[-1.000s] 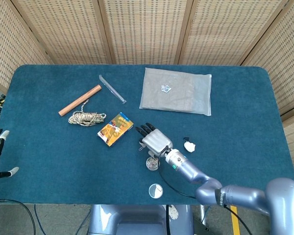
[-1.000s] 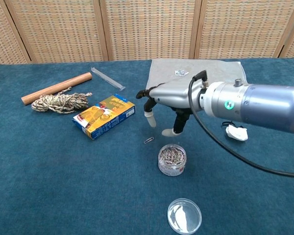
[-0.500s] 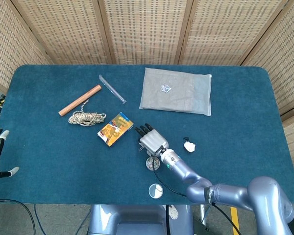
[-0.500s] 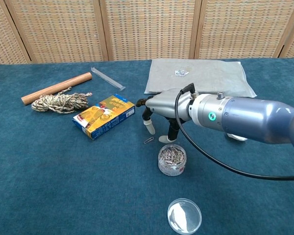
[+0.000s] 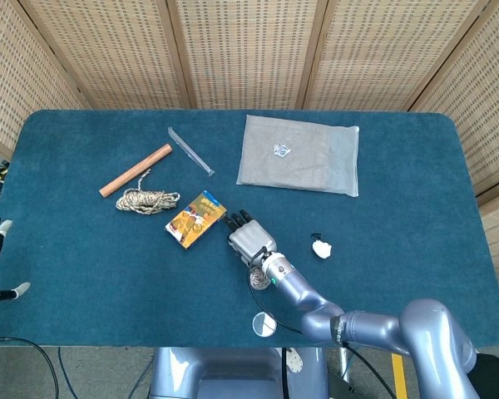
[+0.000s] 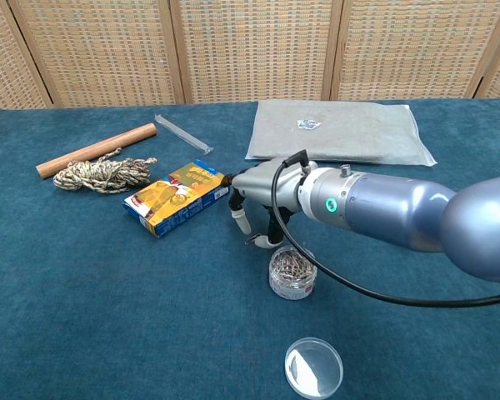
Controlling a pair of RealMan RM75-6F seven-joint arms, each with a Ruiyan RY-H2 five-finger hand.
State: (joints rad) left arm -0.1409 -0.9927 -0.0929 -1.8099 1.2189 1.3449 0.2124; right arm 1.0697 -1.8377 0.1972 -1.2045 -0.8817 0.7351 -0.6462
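Chest view: right hand (image 6: 254, 193), fingers pointing down, touches loose paperclip (image 6: 254, 241) beside jar (image 6: 292, 272).

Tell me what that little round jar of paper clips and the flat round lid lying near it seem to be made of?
The small round jar of paper clips looks like clear glossy plastic, perhaps glass: the wiry metallic clips show through its wall. The flat round lid also looks like clear plastic, with the blue cloth visible through it and a bright glare on its face.
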